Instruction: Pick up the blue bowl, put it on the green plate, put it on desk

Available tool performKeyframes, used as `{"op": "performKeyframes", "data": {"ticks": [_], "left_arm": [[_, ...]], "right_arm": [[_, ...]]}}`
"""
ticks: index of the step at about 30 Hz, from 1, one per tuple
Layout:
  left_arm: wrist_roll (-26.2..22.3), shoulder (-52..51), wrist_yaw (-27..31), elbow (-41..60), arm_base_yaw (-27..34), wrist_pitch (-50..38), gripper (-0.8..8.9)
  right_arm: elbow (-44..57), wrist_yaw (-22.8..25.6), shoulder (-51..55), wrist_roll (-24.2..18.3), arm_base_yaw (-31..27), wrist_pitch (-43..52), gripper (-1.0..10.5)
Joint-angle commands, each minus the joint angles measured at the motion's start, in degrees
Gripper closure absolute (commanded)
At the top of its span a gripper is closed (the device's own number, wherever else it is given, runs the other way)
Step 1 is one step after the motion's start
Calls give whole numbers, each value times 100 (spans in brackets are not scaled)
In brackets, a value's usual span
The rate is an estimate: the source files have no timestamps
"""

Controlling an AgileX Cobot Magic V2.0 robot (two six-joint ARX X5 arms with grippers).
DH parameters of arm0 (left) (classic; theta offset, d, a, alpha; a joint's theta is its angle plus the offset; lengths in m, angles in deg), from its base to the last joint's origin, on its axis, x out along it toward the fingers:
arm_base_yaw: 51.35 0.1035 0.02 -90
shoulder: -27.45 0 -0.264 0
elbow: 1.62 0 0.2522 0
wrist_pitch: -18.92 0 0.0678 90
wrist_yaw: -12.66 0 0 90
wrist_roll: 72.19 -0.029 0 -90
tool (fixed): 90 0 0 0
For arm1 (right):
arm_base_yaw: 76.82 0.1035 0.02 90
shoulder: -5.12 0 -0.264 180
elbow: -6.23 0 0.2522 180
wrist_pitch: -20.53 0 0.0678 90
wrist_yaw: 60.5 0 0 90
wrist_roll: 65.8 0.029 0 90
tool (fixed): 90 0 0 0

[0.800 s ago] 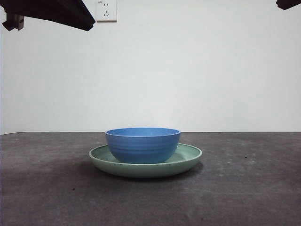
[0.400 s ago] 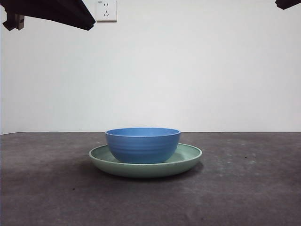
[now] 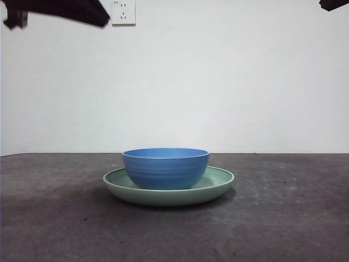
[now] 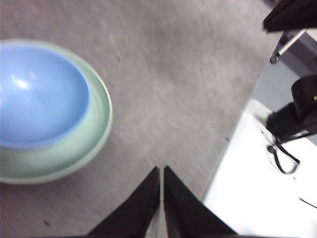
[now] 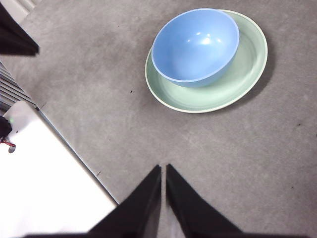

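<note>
Front view shows the mottled dark grey desk [image 3: 283, 218] under a plain white wall with a socket [image 3: 123, 12]. Round matte blue bowl [image 3: 165, 168] sits inside the wide, glossy sage-green plate [image 3: 218, 185]. Left gripper [image 4: 162, 171] and right gripper [image 5: 163, 169] both hang high above the desk, clamped closed on nothing, dishes well ahead of their tips.

The dark mottled desk [image 3: 283, 218] carries the green plate [image 3: 218, 185] at centre frame, apparently resting flat on it.
</note>
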Motion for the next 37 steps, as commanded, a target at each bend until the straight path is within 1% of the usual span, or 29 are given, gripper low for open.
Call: {"op": "performKeyframes", "data": {"ticks": [1,4,5,8,11,14,18,20,26,30,37], "left_arm": [[-422,-308,354,-52,190,-348,801],[-505,-767,802,33,634,-1025,801],[-503,-979,975,116,868,-1353,801],[-507,-1541,1266,411,1523,-2087,801],[-551,-2092,1541,809,2114,-2621,801],[-667,-2697,1963,1318,2643,-2922,801],[-697,-3359,2455,1971,3115,-2973,801],[-697,-3687,2583,2350,3300,-2977,801],[-688,-4533,2586,3434,3624,-2979,801],[-669,-4990,2586,4009,3663,-2966,801],[-658,-5515,2586,4621,3674,-2887,801]], "right_arm": [[-92,-17,-33,-63,31,59,938],[-92,-17,-33,-63,31,59,938],[-92,-17,-33,-63,31,59,938],[-92,-17,-33,-63,31,59,938],[-92,-17,-33,-61,31,59,938],[-92,-17,-33,-61,31,59,938],[-92,-15,-33,-63,31,59,938],[-92,-17,-33,-63,31,59,938],[-92,-17,-33,-63,31,59,938],[-92,-17,-33,-63,31,59,938],[-92,-17,-33,-63,31,59,938]]}}
